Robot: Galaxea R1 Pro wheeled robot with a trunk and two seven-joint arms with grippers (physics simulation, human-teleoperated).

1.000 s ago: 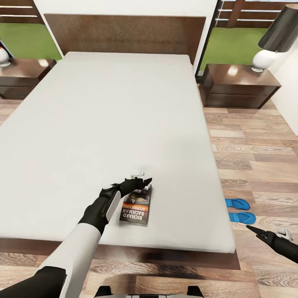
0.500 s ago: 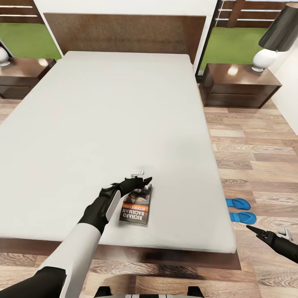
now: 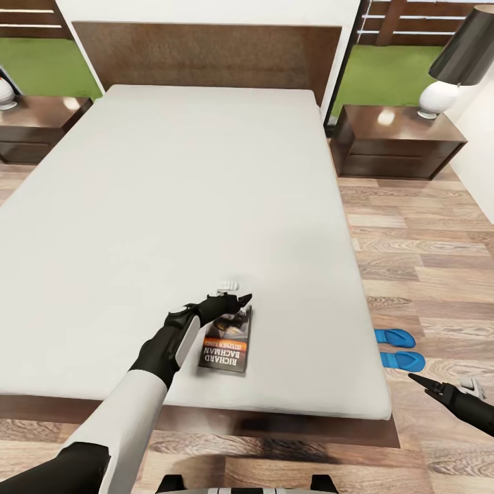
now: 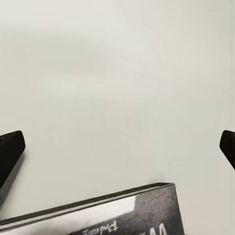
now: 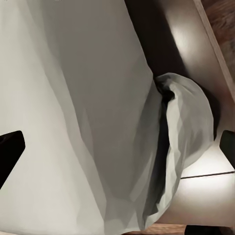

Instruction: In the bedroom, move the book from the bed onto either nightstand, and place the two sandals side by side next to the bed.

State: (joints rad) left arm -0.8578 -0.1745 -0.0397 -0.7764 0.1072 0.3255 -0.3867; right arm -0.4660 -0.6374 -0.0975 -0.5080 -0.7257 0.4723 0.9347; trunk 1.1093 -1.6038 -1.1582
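The book [image 3: 225, 344] lies flat on the bed's grey mattress [image 3: 178, 192], near the foot edge, lettering facing me. My left gripper [image 3: 237, 291] hovers open just over the book's far end, its tips spread wide in the left wrist view [image 4: 117, 149], where the book's edge [image 4: 122, 213] lies below them. Both blue sandals [image 3: 393, 337] [image 3: 402, 359] rest side by side on the floor beside the bed's right side. My right gripper [image 3: 446, 385] hangs open low at the right, close to the sandals; in the right wrist view it [image 5: 117, 147] faces the mattress corner [image 5: 78, 122].
A dark nightstand [image 3: 394, 140] with a black-shaded lamp [image 3: 456, 65] stands right of the headboard; a second nightstand [image 3: 38, 127] stands at the left. Wood-plank floor [image 3: 425, 261] runs along the bed's right side. The dark bed frame [image 3: 274, 418] juts out at the foot.
The left gripper has stayed put over the book's far end. Book, sandals and right arm have stayed put.
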